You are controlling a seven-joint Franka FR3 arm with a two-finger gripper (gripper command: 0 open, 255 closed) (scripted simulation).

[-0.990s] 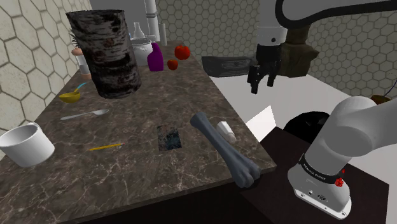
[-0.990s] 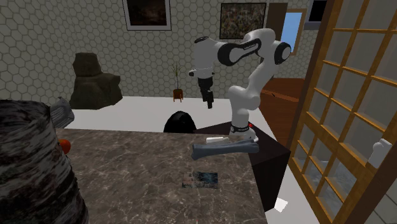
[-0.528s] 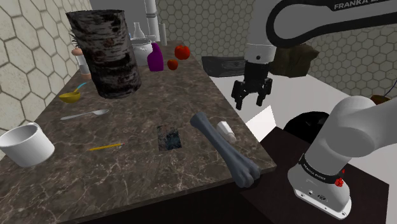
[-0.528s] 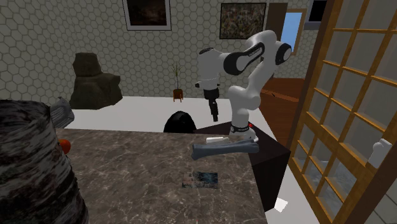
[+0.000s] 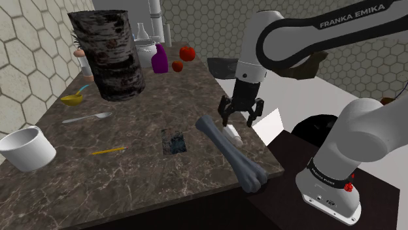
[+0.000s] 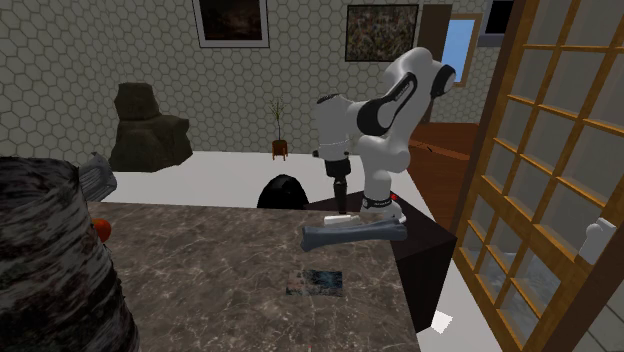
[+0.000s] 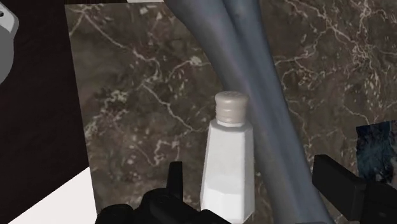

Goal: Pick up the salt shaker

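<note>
The salt shaker (image 5: 233,134) is white with a beige cap (image 7: 231,105) and lies on its side on the dark marble counter (image 5: 137,176), near the edge closest to the robot stand. It rests right against a long grey bone-shaped object (image 5: 230,151). My black gripper (image 5: 239,122) hangs open just above the shaker, pointing down. In the wrist view the shaker (image 7: 226,167) lies between the fingers (image 7: 174,176), nearer one of them, and neither touches it. In the second exterior view the gripper (image 6: 340,200) sits directly over the shaker (image 6: 337,218) and the bone (image 6: 352,233).
A tall dark bark-covered cylinder (image 5: 108,55), a purple bottle (image 5: 159,61) and red fruit (image 5: 187,52) stand at the counter's far end. A white mug (image 5: 26,149), spoon (image 5: 87,117), yellow pencil (image 5: 108,151) and dark card (image 5: 173,140) lie on the shoulder view's left.
The arm swung down and toward the shoulder view's left, bringing the open gripper from beyond the counter edge to just over the shaker. Nothing on the counter moved.
</note>
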